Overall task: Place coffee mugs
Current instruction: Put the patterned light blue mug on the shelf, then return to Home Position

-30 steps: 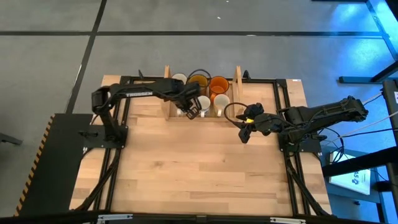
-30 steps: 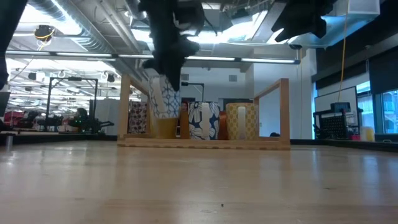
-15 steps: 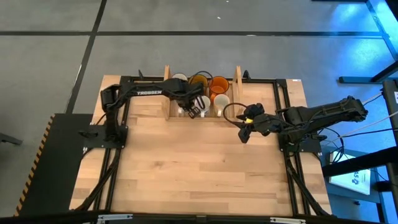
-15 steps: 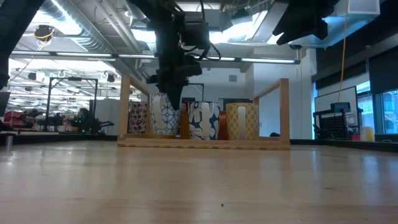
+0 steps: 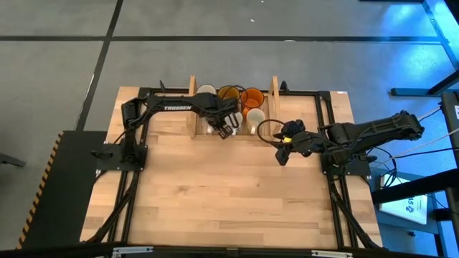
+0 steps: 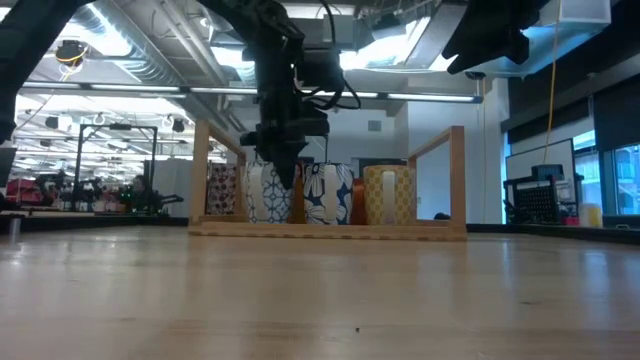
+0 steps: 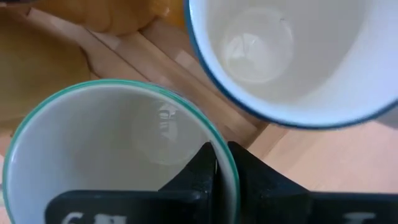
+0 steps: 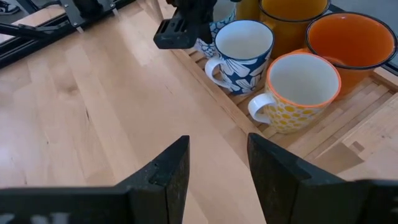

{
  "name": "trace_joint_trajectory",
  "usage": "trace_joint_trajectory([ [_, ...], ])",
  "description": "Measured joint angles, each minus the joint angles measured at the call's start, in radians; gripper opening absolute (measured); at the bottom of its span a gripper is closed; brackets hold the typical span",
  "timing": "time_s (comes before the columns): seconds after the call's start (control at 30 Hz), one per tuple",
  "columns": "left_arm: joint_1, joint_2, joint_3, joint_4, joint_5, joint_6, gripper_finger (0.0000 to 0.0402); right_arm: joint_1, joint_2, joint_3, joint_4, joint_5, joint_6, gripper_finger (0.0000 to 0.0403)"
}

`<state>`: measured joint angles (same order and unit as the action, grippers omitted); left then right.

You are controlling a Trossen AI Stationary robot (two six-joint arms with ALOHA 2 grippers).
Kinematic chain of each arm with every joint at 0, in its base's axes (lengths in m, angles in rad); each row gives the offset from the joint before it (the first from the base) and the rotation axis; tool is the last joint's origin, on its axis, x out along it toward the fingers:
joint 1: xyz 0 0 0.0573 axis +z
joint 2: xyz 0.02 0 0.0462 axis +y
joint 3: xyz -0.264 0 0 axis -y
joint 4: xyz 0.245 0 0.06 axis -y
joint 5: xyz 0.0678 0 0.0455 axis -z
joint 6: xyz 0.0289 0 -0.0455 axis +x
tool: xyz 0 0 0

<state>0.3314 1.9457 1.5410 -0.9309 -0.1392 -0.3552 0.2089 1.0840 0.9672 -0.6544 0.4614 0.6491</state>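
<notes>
My left gripper (image 5: 224, 129) is over the near left slot of the wooden slatted rack (image 5: 274, 89) and is shut on a white coffee mug (image 6: 265, 195) with a blue pattern and a teal rim. Beside it in the near row stand a blue floral mug (image 8: 239, 53) and a yellow-dotted mug (image 8: 298, 90). An amber mug (image 5: 229, 93), an orange mug (image 5: 252, 97) and a white mug (image 5: 206, 90) stand in the far row. All rest on their bases. My right gripper (image 5: 283, 149) hovers open to the rack's near right. My left gripper (image 7: 217, 155) pinches the mug's rim (image 7: 208, 134), one finger inside the cup and one outside. The fingers (image 6: 283, 165) come from above, pointing down. The mug is upright, its base level with the neighbouring mugs' bases on the rack floor.
The rack's tall end posts (image 6: 458, 180) stand on either side of the mugs. The blue-rimmed floral mug (image 7: 280, 56) sits close against the held one. Bare wooden table (image 5: 229, 193) stretches from the rack to the near edge.
My left gripper has moved down into the rack and a little toward the far edge, still shut on the mug. The mug was lifted and tilted above the rack. It now stands upright at rack-floor level beside the floral mug.
</notes>
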Motion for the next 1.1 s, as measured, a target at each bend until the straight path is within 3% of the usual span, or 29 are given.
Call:
trace_joint_trajectory([
  [0.47,0.002,-0.013,0.000,-0.009,0.028,0.000,0.0109,0.000,0.000,0.000,0.000,-0.002,0.000,0.0149],
  [0.77,-0.001,-0.187,0.000,-0.022,0.040,0.060,0.0118,0.000,0.000,0.000,0.003,-0.009,-0.034,0.0149],
  [0.97,-0.027,-0.342,0.000,-0.010,0.059,0.229,0.0116,-0.001,0.000,0.000,0.025,-0.008,-0.124,0.0149],
  [1.1,-0.045,-0.453,-0.066,0.083,0.195,0.332,0.0093,-0.037,-0.004,0.000,0.088,-0.056,-0.246,0.0147],
])
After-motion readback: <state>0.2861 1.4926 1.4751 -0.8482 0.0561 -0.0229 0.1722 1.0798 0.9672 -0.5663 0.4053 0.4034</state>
